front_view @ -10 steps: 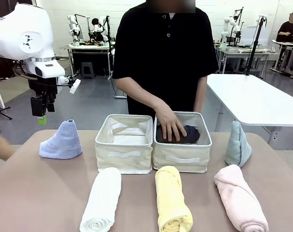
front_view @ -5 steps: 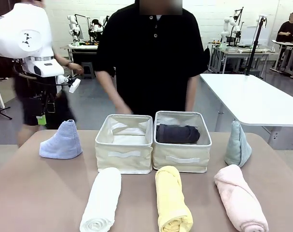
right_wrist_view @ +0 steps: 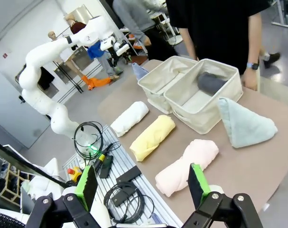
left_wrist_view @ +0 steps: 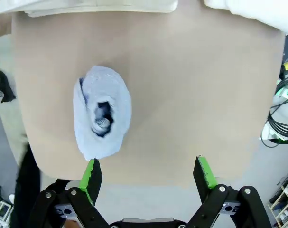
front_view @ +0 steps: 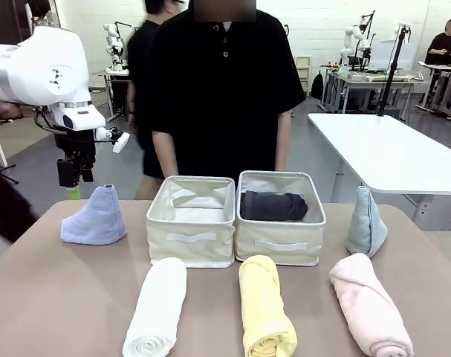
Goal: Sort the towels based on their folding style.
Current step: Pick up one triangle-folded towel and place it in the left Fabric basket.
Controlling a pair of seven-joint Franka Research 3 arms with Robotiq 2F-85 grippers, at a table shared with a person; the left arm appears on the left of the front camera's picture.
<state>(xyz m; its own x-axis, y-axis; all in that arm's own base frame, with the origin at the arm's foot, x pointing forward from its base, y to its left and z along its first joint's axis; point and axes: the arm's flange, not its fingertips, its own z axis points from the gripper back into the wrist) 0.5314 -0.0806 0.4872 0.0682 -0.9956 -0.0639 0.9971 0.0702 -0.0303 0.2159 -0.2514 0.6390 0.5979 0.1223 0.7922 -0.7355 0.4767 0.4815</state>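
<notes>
Above the table's far left corner hangs my left gripper, open, just behind the lavender-blue folded towel. From the left wrist the same towel lies left of centre, ahead of the left fingertip. A dark grey rolled towel lies in the right cream bin. White, yellow and pale pink rolls lie along the near edge. A pale teal folded towel stands at the right. My right gripper is open, high over the near right corner, holding nothing.
The left cream bin holds no towel. A person stands behind the bins with hands off the table. Bare tabletop lies at the near left. Cables and a rail lie beyond the table's near edge.
The person's hand left the dark grey towel in the right bin and pulled back. My left arm shifted a little right, toward the lavender-blue towel.
</notes>
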